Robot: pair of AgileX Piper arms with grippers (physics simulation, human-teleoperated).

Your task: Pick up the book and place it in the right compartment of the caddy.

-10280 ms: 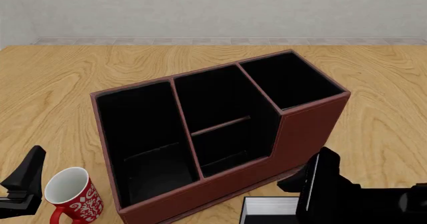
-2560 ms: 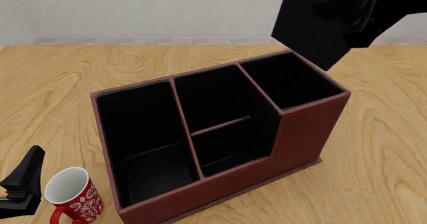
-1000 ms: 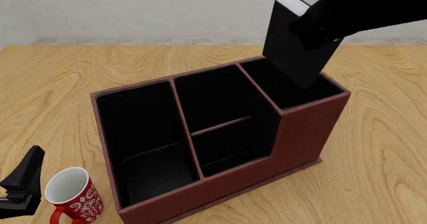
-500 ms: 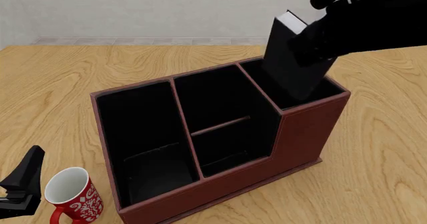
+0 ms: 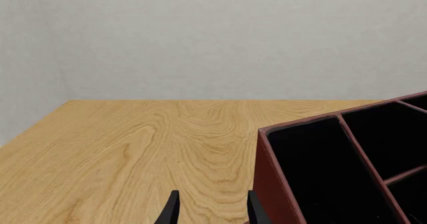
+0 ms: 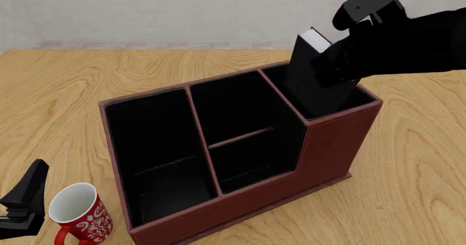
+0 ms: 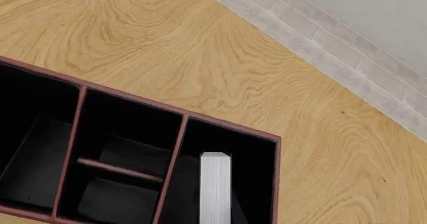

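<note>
1. Black book [image 6: 315, 78] is upright, a bit tilted, lower end already inside the right compartment [image 6: 348, 99] of the caddy [image 6: 331, 147]; top with white page edge sticks out above the rim.
2. Right hand [image 6: 336, 65] grips the book on its upper part, arm coming in from the right above the caddy.
3. Right wrist view: white page edge [image 7: 215, 186] sits in the end compartment, next to the section with the crosswise divider [image 7: 117, 169].
4. Left hand [image 5: 210, 211] is low at the bench [image 5: 133, 149], just beside the caddy's outer wall, fingers narrowly apart, holding nothing.
5. Red mug [image 6: 78, 212] stands on the bench near the caddy's low end, beside the left hand.
</note>
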